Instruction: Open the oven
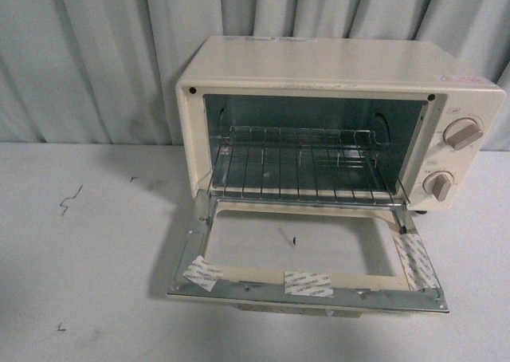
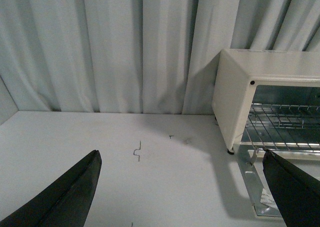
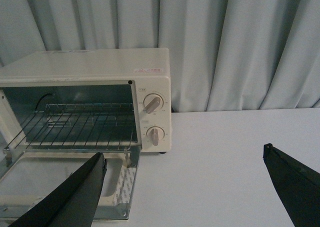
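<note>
Two knobs (image 1: 451, 159) sit at the right end of the oven (image 1: 335, 123), which faces the camera, long axis left-right, near the table's (image 1: 88, 282) back edge by the curtain (image 1: 96, 51). Door (image 1: 307, 254) is folded flat toward the camera, rack (image 1: 307, 167) inside; taped patches on the frame, probably labels. Left wrist: left gripper (image 2: 182, 192) jaws wide apart above the table, oven beside it. Right wrist: right gripper (image 3: 185, 187) jaws apart too, over the table near the door.

White bench (image 1: 88, 298) carries the oven (image 1: 335, 99) toward the back right, door lowered flat. Small dark marks (image 1: 70, 200) on left side.
</note>
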Robot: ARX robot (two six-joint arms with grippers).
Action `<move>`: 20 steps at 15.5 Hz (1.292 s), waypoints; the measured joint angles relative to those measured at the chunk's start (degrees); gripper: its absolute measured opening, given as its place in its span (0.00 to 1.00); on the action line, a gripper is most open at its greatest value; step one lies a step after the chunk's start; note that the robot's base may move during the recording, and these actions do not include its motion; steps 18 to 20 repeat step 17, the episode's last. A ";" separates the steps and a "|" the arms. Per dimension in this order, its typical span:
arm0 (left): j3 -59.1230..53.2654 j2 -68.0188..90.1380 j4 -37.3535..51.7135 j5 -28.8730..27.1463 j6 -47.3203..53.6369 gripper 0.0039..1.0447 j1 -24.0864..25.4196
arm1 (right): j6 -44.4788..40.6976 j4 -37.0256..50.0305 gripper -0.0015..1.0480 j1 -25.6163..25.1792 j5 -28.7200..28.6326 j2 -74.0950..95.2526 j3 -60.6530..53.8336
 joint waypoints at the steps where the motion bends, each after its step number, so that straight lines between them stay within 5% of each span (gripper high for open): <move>1: 0.00 0.00 0.00 0.02 0.00 0.94 0.00 | 0.00 0.00 0.94 0.00 0.00 0.00 0.00; 20: 0.00 0.00 0.00 0.02 0.00 0.94 0.00 | 0.00 0.00 0.94 0.00 0.00 0.00 0.00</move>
